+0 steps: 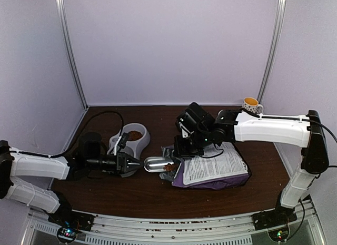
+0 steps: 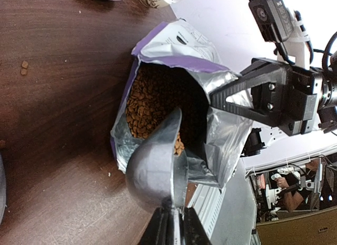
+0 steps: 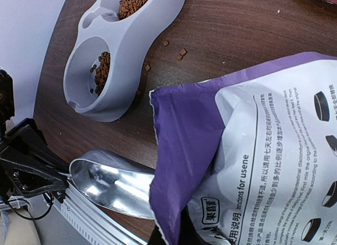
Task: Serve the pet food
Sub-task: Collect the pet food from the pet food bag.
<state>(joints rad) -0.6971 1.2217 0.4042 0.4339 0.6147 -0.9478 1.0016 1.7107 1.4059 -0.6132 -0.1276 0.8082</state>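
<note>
L jaws grip scoop point(image 1: 158, 164), tip in bag point(image 1: 221, 171) mouth by kibble point(image 2: 150, 103); R jaws pinch bag's upper edge.

Dark wooden worktop point(image 1: 142, 192) carrying a purple bag point(image 1: 216, 168) lying flat, a grey double bowl point(image 1: 131, 142) to its left, stray pet food pellets point(image 3: 181, 52) between, a mug point(image 1: 251, 105) behind it.

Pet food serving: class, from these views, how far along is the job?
Done: both wells of the grey feeder already hold kibble. In hand: the right gripper pinches the mouth of the purple bag open while the left gripper holds the metal scoop in that mouth. Left: lift the scoop and tip it into the feeder.
</note>
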